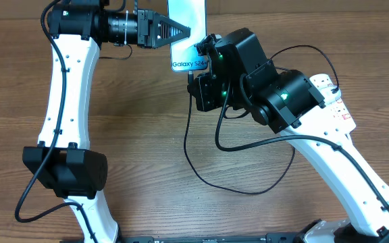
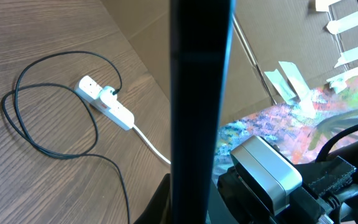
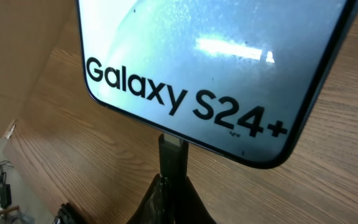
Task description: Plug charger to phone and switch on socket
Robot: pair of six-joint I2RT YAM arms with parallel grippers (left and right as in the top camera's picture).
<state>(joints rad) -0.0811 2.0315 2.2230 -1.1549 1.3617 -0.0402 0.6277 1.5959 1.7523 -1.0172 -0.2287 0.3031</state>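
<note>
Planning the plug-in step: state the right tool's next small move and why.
Probably push the right tool straight toward the phone: the charger tip it pinches meets the phone's bottom edge, seating unclear, while the left tool holds the phone.

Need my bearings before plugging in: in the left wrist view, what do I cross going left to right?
White power strip → phone, a dark bar → silver-grey box → white tape strips. The charger cable overlaps the strip, so it is omitted.
</note>
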